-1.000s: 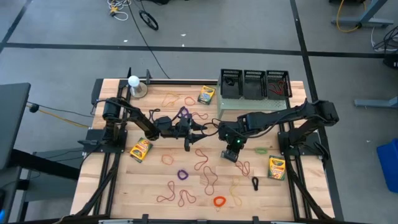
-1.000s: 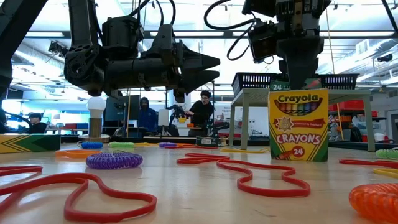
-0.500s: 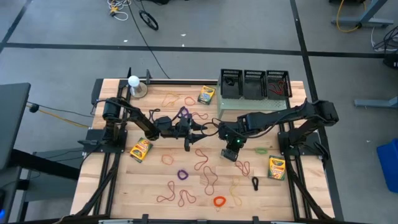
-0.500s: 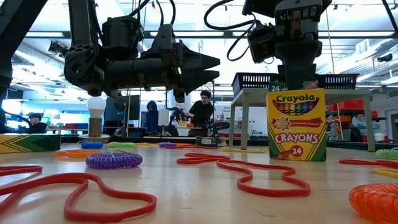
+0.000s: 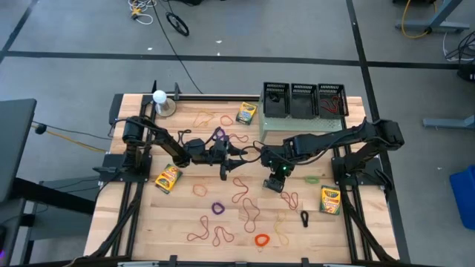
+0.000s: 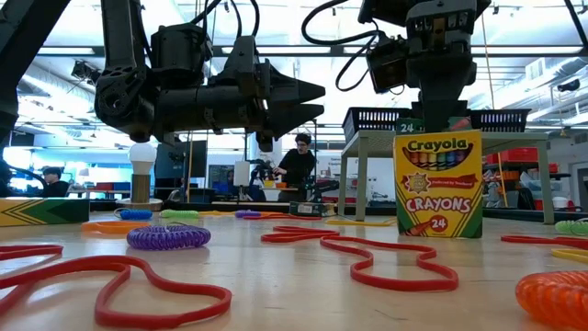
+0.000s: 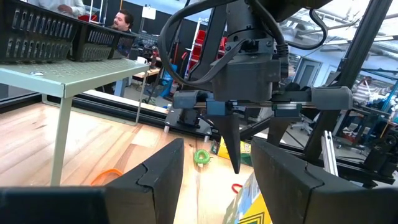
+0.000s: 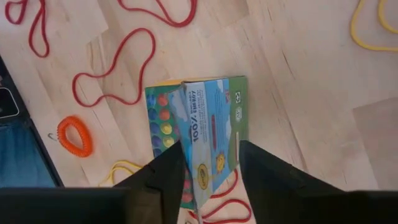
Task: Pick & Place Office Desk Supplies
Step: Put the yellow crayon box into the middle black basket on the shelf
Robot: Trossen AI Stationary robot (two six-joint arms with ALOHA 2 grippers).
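A yellow-and-green crayon box (image 6: 439,184) stands upright on its lower end on the table, right of the middle (image 5: 273,183). My right gripper (image 8: 211,171) is straight above it, pointing down and open, one finger on each side of the box's upper end. My left gripper (image 5: 241,154) hangs open and level above the table's middle, pointing toward the right arm, with nothing between its fingers (image 7: 217,168). Red, tan and yellow rubber bands (image 5: 245,194), a purple ring (image 5: 218,208) and an orange ring (image 5: 261,239) lie loose on the wood. My right gripper comes at the crayon box from above, its fingers (image 8: 163,177) beside the broad faces of the top end (image 8: 208,134). I cannot tell whether they touch it. The box stands upright on the table.
Three more crayon boxes lie at the left (image 5: 168,179), the far middle (image 5: 246,113) and the right (image 5: 330,200). A pale green stand (image 5: 297,124) with three black baskets (image 5: 303,100) is at the far right. A white ball on a base (image 5: 159,97) stands far left.
My right gripper has opened above the crayon box. The box tipped slightly, then settled upright on the table in the same spot.
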